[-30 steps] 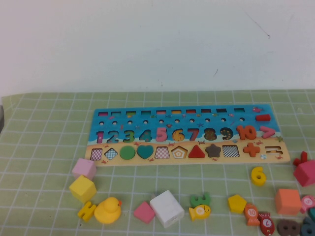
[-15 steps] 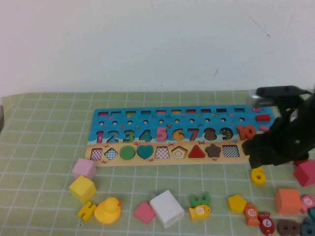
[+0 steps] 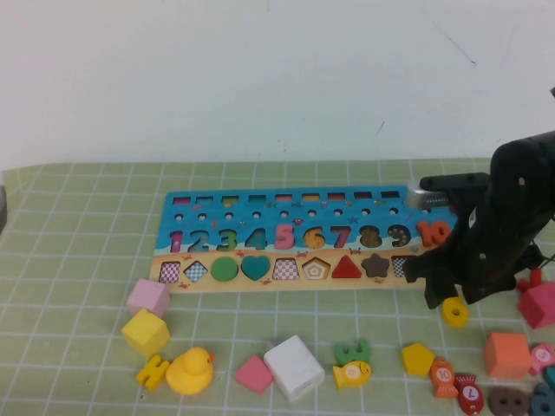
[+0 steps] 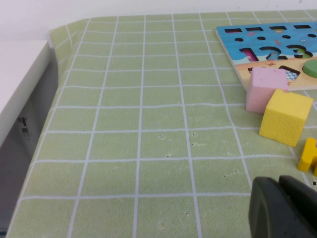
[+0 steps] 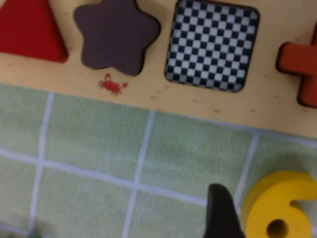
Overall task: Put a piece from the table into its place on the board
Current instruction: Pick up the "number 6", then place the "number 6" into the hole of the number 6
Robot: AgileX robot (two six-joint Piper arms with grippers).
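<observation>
Yellow numeral 6 (image 3: 454, 311) lies on the mat just off the board's (image 3: 208, 205) tan edge, at about four o'clock from its star recess. The right gripper (image 3: 444, 299) hangs over it; only one dark fingertip (image 5: 221, 214) shows beside it, but the gripper is part open. That finger could nudge the piece aside. Board numerals 1–10 are legible. The left gripper (image 4: 286, 208) is parked well above the table's nine-o'clock side.

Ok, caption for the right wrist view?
Right gripper beside yellow 6 on the tablecloth, below the board.
</observation>
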